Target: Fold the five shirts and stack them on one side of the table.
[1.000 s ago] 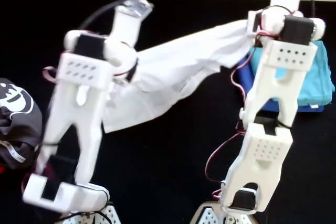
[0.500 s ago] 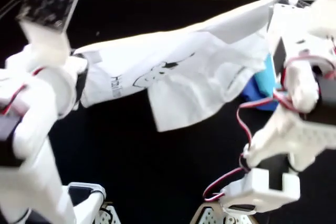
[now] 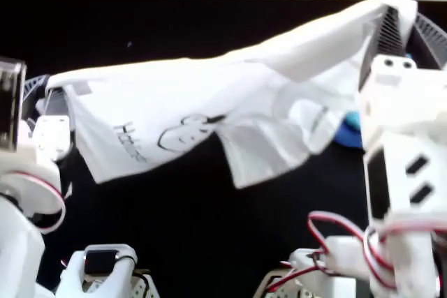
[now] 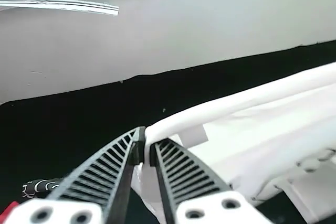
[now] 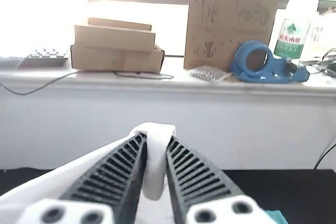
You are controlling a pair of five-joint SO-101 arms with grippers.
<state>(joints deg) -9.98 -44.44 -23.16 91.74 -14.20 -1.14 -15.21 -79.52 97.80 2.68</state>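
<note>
Both arms have been raised and drawn apart since the earlier frames. The cloth, which hung slack and bunched between them a second ago, is now spread into a wide sheet high above the surface (image 3: 209, 242).

The left hand (image 4: 144, 139) is clenched on a rolled edge of the white shirt (image 3: 209, 102), and only a narrow strip is caught close to the fingertips. The right hand (image 5: 155, 141) is likewise closed, with a thicker fold of the same shirt pinched between its ribbed fingers and bulging out above them. From these two holds the shirt is stretched across the high view with its print facing the camera. A loose flap is left sagging below the middle. Beneath it, at the right side, a blue folded cloth (image 3: 348, 128) is partly hidden behind the hanging fabric.

The weaker hold is judged to be the left one. If the hands are pulled further apart, that thin edge could be drawn out of the grip and the shirt dropped in a heap. The sagging flap could be trapped underneath when the sheet is lowered, which would make the fold crooked. If the shirt is brought down too near the blue cloth, that pile could be dragged or disturbed by the trailing hem.
</note>
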